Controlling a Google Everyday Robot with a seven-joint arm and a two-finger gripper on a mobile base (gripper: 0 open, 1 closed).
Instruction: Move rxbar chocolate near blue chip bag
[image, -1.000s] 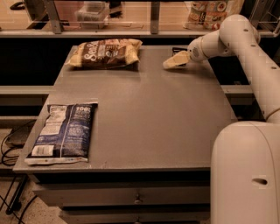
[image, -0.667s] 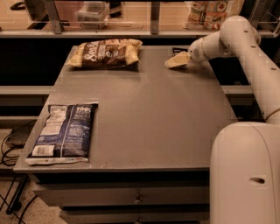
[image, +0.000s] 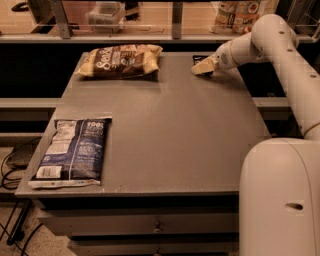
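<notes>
Gripper (image: 202, 66) at far edge, half-hiding rxbar choc (image: 198, 58).

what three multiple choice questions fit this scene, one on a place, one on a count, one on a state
1. Where does the blue chip bag lie on the table? A) far right corner B) near left edge C) centre
2. How many chip bags are there? A) one B) two C) four
3. Is the rxbar chocolate near that bag yet? A) yes, touching it B) yes, on it C) no, it is at the far right by the gripper
B: it lies by the near left edge. B: the blue one plus the brown chip bag. C: the table's width lies between them.
</notes>
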